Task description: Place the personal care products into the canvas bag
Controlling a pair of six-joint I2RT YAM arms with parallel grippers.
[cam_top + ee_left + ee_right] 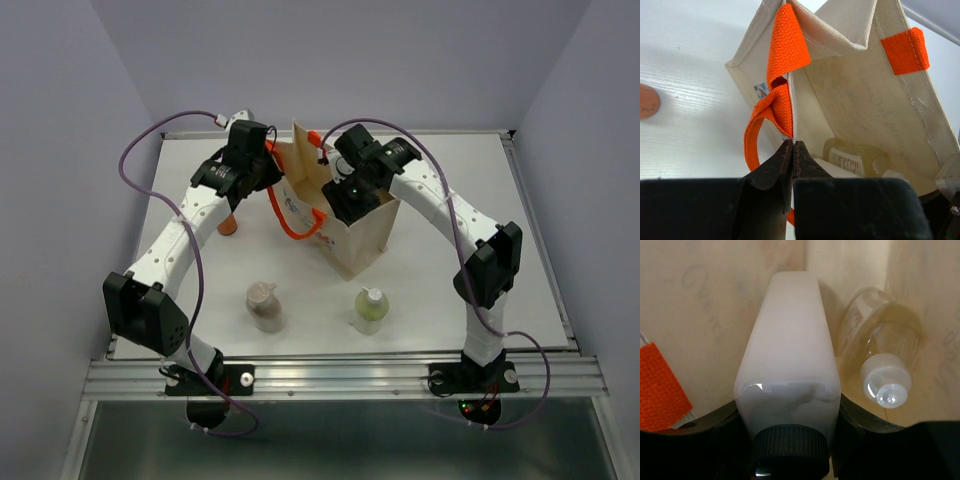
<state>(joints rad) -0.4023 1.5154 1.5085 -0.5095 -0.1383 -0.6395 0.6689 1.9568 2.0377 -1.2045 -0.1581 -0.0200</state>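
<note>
step: white bottle (pixel 787 340) going into canvas bag (pixel 365 240) | right gripper (pixel 790 415) pinching it by the sides, inside the bag next to the amber bottle (pixel 880 335) | left gripper (pixel 792 150) clamped on bag rim | tip imo: lower near the bag floor, then release gently, clear of the amber one

faint script shows through the canvas bag (pixel 880 115), but nothing is legible.
</note>
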